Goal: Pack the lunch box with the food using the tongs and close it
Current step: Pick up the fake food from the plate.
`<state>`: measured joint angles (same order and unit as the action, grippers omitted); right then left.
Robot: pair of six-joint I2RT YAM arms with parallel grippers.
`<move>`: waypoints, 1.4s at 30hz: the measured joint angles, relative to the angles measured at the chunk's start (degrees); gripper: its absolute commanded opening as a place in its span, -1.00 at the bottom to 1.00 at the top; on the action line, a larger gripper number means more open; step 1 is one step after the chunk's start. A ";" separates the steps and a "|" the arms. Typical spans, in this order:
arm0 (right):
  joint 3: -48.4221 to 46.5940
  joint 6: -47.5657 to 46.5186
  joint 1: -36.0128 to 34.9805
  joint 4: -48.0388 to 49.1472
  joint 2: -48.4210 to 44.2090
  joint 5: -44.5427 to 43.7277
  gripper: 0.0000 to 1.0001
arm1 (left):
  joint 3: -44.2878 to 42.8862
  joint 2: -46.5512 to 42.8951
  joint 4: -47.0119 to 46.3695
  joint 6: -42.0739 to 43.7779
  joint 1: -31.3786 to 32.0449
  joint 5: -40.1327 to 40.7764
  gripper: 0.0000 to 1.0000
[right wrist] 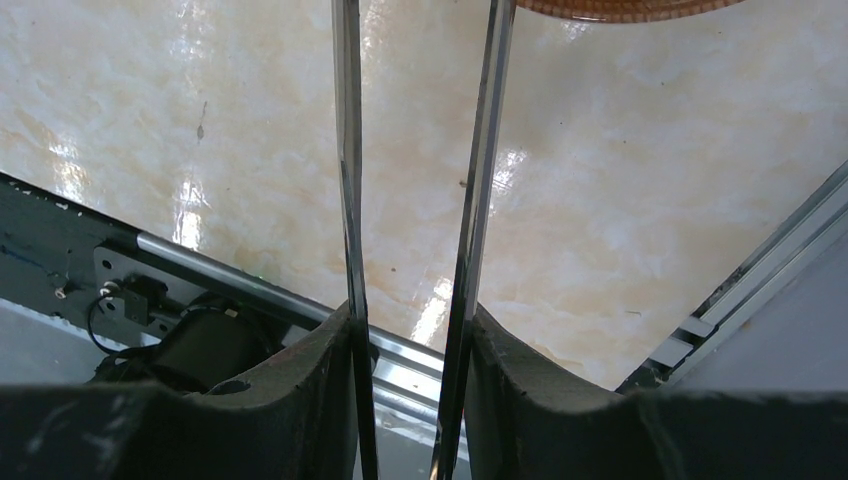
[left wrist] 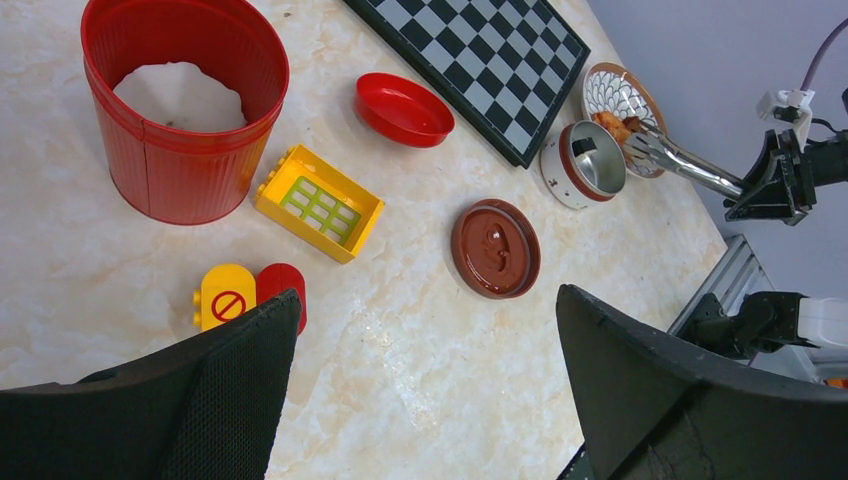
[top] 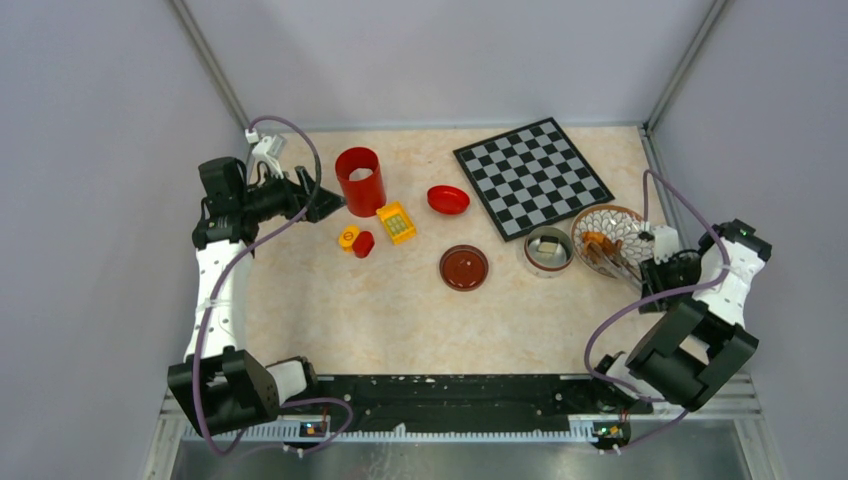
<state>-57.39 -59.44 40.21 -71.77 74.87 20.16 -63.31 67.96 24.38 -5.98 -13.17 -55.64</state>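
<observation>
The lunch box [top: 548,251], a small steel pot with a reddish rim [left wrist: 566,160], stands open beside the patterned plate [top: 620,220], with a pale chunk inside. Orange-brown food [top: 597,245] lies on the plate [left wrist: 610,88]. My right gripper [top: 656,264] is shut on the silver tongs [left wrist: 685,163]. Their two arms [right wrist: 347,200] run out between its fingers [right wrist: 410,325], and their tips reach the food [left wrist: 612,124] on the plate. My left gripper [top: 322,200] hangs open and empty [left wrist: 428,295] far to the left, near the red cup.
The brown-red lid [top: 464,267] lies flat left of the lunch box. A chessboard [top: 532,177] is at the back. A red bowl [top: 448,199], a red cup [top: 360,181] and yellow and red toy blocks [top: 396,222] are on the left half.
</observation>
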 measured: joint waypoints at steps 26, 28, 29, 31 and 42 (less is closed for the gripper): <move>-1.92 4.59 -10.25 3.67 2.67 -7.06 -0.28 | 0.07 0.00 -0.83 -1.40 0.00 -0.24 0.97; -2.36 4.68 -10.49 3.72 2.67 -7.32 -0.35 | 0.07 0.00 -0.81 -1.42 0.00 -0.24 0.97; -2.51 4.66 -10.49 3.76 2.67 -7.34 -0.41 | 0.07 0.00 -0.83 -1.42 0.00 -0.24 0.97; -2.78 4.63 -10.49 3.54 2.67 -7.26 -0.52 | 0.07 0.00 -0.83 -1.42 0.00 -0.24 0.97; -8.37 5.31 -10.03 -0.79 2.84 -4.70 -1.00 | 0.07 0.00 -0.81 -1.44 0.00 -0.24 0.97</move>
<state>-65.76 -54.13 30.17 -72.55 77.71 15.46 -63.24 67.96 23.57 -7.42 -13.17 -55.88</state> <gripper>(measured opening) 0.317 0.987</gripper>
